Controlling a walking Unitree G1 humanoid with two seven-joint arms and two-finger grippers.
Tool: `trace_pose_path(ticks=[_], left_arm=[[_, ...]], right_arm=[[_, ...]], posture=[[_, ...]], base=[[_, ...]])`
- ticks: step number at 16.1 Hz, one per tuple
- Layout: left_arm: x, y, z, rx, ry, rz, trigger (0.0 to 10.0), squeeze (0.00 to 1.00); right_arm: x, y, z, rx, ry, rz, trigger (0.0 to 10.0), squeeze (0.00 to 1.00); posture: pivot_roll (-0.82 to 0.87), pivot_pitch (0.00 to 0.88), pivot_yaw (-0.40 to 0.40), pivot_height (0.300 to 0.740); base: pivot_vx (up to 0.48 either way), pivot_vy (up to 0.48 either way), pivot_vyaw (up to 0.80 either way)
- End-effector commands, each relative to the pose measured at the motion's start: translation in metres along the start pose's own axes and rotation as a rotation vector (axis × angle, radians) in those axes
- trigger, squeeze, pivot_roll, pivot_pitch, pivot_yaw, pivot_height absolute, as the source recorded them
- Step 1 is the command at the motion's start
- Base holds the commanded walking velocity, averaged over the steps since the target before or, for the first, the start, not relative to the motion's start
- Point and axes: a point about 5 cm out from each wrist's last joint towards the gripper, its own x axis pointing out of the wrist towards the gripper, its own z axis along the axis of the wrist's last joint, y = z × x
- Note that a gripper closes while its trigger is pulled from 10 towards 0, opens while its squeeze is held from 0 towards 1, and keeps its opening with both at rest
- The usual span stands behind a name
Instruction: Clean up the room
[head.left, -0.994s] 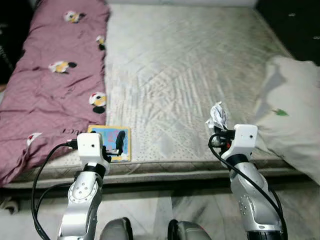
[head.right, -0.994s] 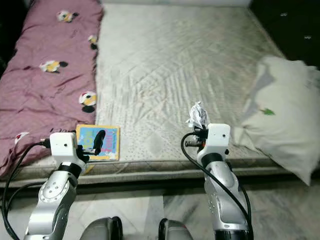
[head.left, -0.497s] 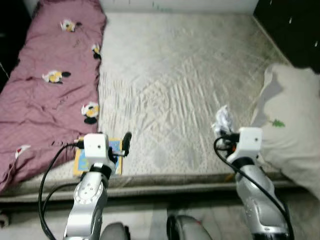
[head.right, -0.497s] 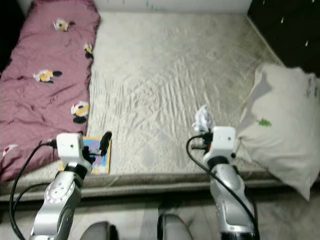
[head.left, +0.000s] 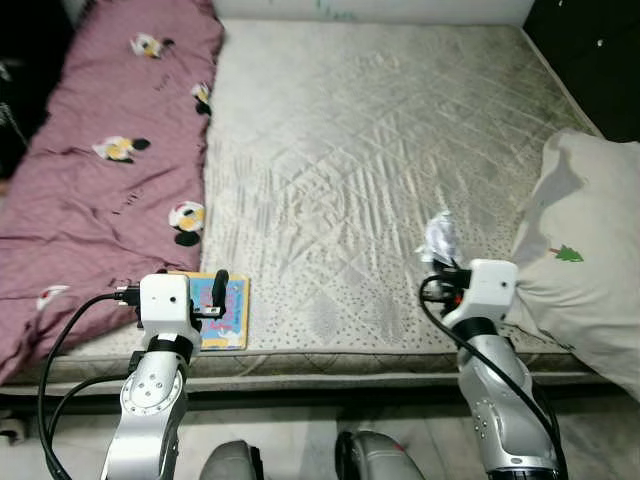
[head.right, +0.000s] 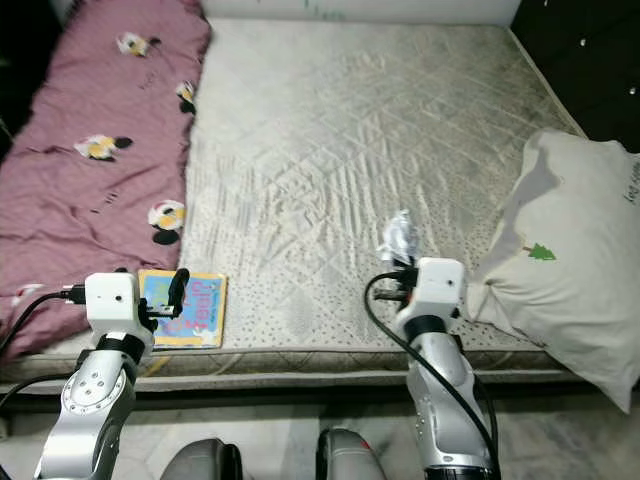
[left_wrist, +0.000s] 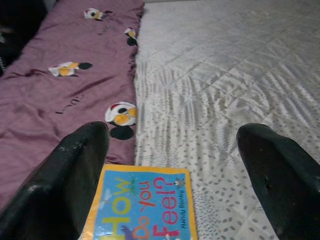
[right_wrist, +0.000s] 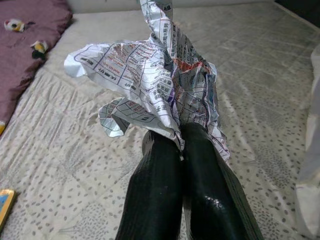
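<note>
Firmly between right fingers (right_wrist: 160, 195): crumpled paper (right_wrist: 160, 80)

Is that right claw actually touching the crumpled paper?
Touching. The right wrist view shows the right gripper with its two black fingers shut together, the crumpled paper pinched between their tips.

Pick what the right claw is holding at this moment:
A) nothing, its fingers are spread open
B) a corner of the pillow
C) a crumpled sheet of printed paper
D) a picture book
C: in the right wrist view the right claw has its two black fingers pressed together on the crumpled sheet of printed paper, held above the mattress.
</note>
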Motion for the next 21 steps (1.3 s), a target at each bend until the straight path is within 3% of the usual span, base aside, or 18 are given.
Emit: trace_pose_path(ticks=[1,6,21], left_arm=[[-0.002,0.003,-0.007,0.001,0.033,-0.003,10.0,0.00],[0.005,0.001,-0.004,-0.055,0.033,-0.011,10.0,0.00],[0.010,-0.003,0.006,-0.095,0.005,-0.036,10.0,0.00]], right_arm=[[-0.002,0.000,-0.005,0.007,0.012,-0.006,10.0,0.00],[-0.001,-0.006,-0.006,-0.029,0.037,0.017,10.0,0.00],[0.002,-0.003,-0.005,-0.045,0.044,0.060,10.0,0.00]], posture=[[0.00,0.085,0.007,0.740],[0.00,0.117,-0.030,0.740],[-0.01,0.132,-0.047,0.740]], base=[[0.000,0.000,0.00],[0.000,0.314,0.00],[0.000,0.480,-0.08]])
